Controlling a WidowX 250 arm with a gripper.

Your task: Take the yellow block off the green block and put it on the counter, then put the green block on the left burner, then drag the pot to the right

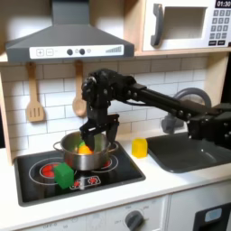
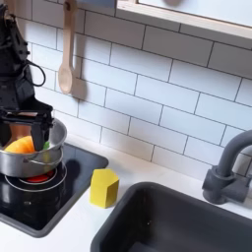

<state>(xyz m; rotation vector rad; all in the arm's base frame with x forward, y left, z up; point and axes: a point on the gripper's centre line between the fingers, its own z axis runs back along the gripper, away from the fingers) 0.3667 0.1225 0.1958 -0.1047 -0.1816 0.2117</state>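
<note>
Pot [image 1: 86,153]: shiny silver, round, seated on the stovetop [image 1: 36,180] over a red-glowing burner, toward the first exterior view's right side of the black panel. Gripper [image 1: 94,137] poised directly above it, jaws spread apart and pointing down, one black finger [image 1: 109,132] at the far rim, the other over the pot's mouth, nothing clamped between them. In the second exterior view, gripper [image 2: 27,128] at the second exterior view's left edge, fingers over the pot's mouth, spread wide; whether touching the rim, cannot tell. Inside the pot, an orange toy food [image 1: 84,147] with a sliver of green beside it, seen again in the second exterior view as an orange lump [image 2: 22,146].

Outward from there: green block [image 1: 63,173] resting on the stovetop, just beside the pot's front wall on the first exterior view's left, over the left burner ring. Yellow block [image 1: 140,147] standing upright on the white counter [image 1: 153,185], off the black panel, between stovetop and sink [image 1: 189,153]; in the second exterior view, yellow block [image 2: 103,187] just past the stovetop's corner, near the sink's [image 2: 167,221] rim. Black arm [image 1: 162,101] reaching in from the first exterior view's right. Wooden spoon [image 2: 66,59] hanging on the white tiled wall behind; wooden spatula [image 1: 34,99] hanging farther toward the first exterior view's left. Grey faucet [image 2: 228,172] at the sink's far side.
</note>
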